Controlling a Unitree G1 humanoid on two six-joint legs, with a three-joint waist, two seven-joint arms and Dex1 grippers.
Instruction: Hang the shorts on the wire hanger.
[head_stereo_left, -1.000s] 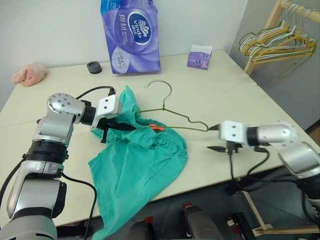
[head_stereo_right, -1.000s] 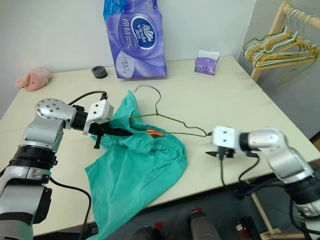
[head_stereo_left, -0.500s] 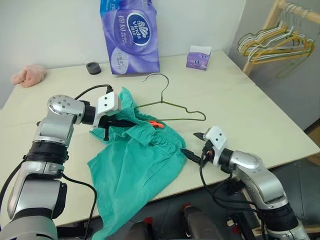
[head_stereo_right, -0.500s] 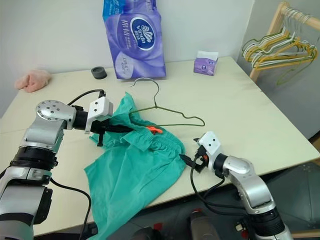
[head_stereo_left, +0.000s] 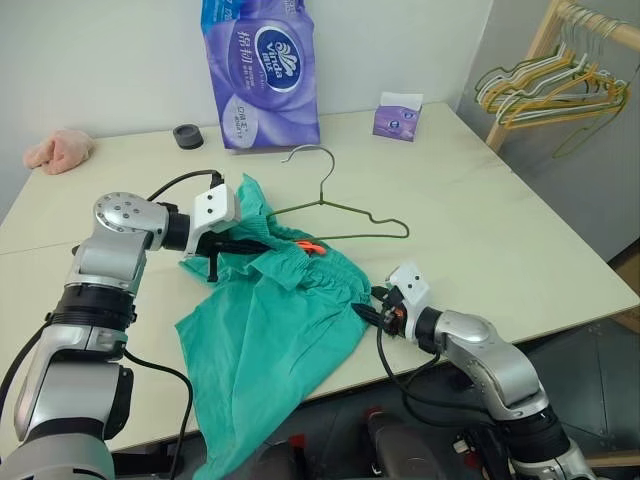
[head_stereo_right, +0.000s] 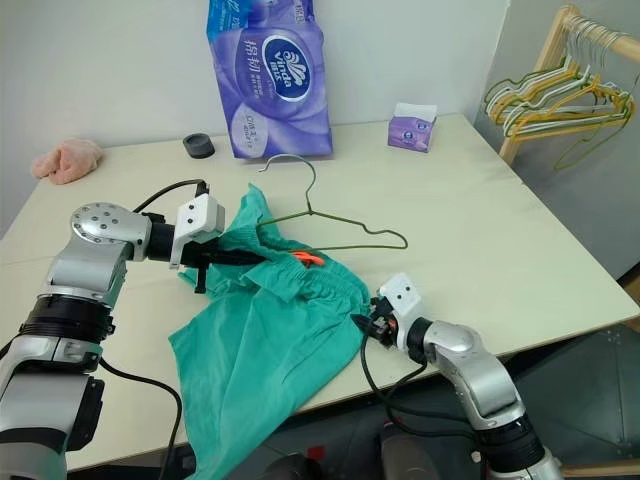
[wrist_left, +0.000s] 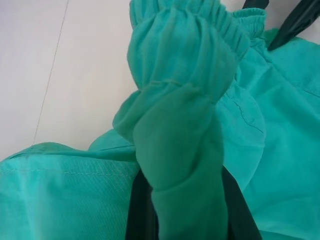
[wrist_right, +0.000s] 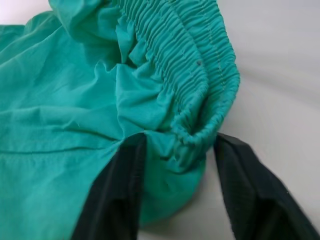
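Shorts (head_stereo_left: 270, 320) waistband bunched in clamped left gripper (wrist_left: 182, 200), right gripper (wrist_right: 175, 195) straddling waistband's other end w/ fingers apart, hanger (head_stereo_left: 340, 215) end hidden.

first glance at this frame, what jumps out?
The teal shorts sprawl over the near edge of the table, one leg hanging off. The left gripper is shut on a bunched part of the waistband, while the right gripper has its fingers either side of the waistband's other end. Behind, the wire hanger lies flat, its left end under the fabric, before a tall purple tissue pack.
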